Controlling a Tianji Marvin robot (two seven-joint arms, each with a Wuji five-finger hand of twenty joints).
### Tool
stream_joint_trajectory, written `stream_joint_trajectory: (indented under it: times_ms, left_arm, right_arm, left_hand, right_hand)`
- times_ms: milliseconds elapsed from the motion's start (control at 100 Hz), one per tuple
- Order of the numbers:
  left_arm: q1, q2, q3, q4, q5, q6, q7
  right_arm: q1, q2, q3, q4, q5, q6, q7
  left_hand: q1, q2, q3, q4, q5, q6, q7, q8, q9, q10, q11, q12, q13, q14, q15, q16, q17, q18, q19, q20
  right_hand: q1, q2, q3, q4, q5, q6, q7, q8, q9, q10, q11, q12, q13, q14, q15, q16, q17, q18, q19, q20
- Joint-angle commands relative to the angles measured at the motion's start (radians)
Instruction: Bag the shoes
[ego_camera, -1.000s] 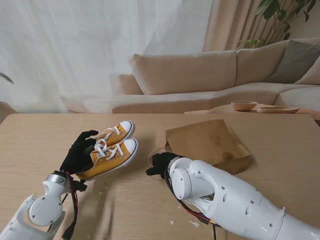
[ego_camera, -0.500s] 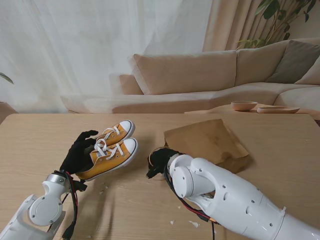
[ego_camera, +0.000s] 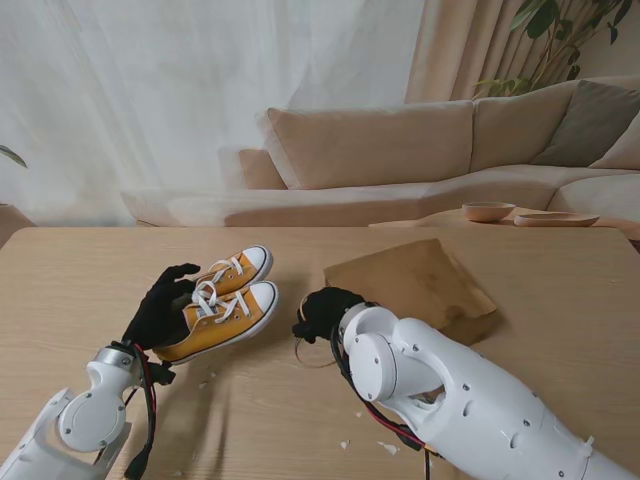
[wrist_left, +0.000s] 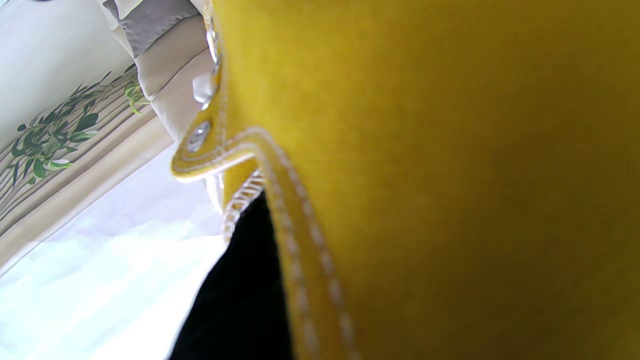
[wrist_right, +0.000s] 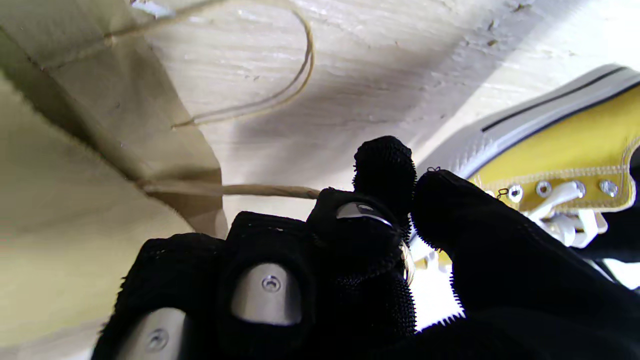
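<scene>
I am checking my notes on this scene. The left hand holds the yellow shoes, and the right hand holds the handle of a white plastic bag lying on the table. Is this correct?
Not quite: the bag is brown paper, not white plastic, as the stand view shows. The rest holds: the left hand holds the yellow shoes, and the right hand pinches the bag's handle in its fingers, as the right wrist view shows.

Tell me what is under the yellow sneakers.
The left hand grips the yellow sneakers by the heels, with the wooden table beneath them. The soles do not touch it.
</scene>
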Motion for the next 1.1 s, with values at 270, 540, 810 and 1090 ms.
stream_joint_trajectory:
  times_ms: [270, 540, 810, 1090]
  left_arm:
    - [0.044, 0.016, 0.014, -0.103, 0.006, 0.092, -0.091]
    - [0.082, 0.021, 0.039, -0.158, -0.009, 0.140, -0.121]
    - [0.107, 0.029, 0.074, -0.215, -0.004, 0.174, -0.152]
    - [0.127, 0.030, 0.100, -0.249, 0.033, 0.171, -0.134]
  right_arm:
    - [-0.046, -0.007, 0.084, -0.064, 0.015, 0.001, -0.011]
    - [-0.075, -0.022, 0.114, -0.068, 0.046, 0.001, -0.064]
    - [-0.101, -0.024, 0.136, -0.089, 0.050, -0.011, -0.077]
    - [-0.102, -0.025, 0.136, -0.105, 0.051, -0.003, -0.079]
  left_hand:
    - [0.105, 0.142, 0.127, 0.032, 0.108, -0.073, 0.163, 0.066, -0.011, -0.020, -0.013, 0.004, -0.020, -0.030, -0.003, -0.020, 0.004, -0.016, -0.013, -0.013]
    - [0.105, 0.144, 0.126, 0.032, 0.106, -0.072, 0.165, 0.070, -0.011, -0.016, -0.013, 0.006, -0.020, -0.029, -0.001, -0.021, 0.005, -0.016, -0.013, -0.014]
    - [0.105, 0.143, 0.124, 0.032, 0.104, -0.075, 0.168, 0.071, -0.014, -0.003, 0.049, 0.056, -0.033, -0.019, 0.037, 0.089, -0.002, -0.015, 0.017, 0.026]
    - [0.105, 0.143, 0.124, 0.030, 0.103, -0.077, 0.170, 0.070, -0.018, 0.006, 0.088, 0.101, -0.037, -0.008, 0.048, 0.252, -0.011, -0.013, 0.045, 0.105]
  right_hand:
    - [0.015, 0.029, 0.047, 0.041, 0.038, 0.074, 0.078, 0.035, 0.103, -0.075, 0.038, 0.010, 0.048, 0.011, 0.155, 0.063, 0.056, -0.153, 0.204, 0.091]
    - [0.017, 0.017, 0.049, 0.045, 0.052, 0.083, 0.069, 0.048, 0.102, -0.072, 0.050, 0.011, 0.048, 0.008, 0.160, 0.076, 0.058, -0.159, 0.204, 0.111]
    - [0.014, 0.009, 0.059, 0.050, 0.065, 0.087, 0.065, 0.052, 0.101, -0.074, 0.065, 0.016, 0.049, 0.001, 0.163, 0.089, 0.060, -0.165, 0.204, 0.129]
    - [0.011, 0.004, 0.067, 0.052, 0.074, 0.093, 0.064, 0.054, 0.102, -0.076, 0.072, 0.017, 0.049, -0.001, 0.164, 0.098, 0.061, -0.166, 0.204, 0.140]
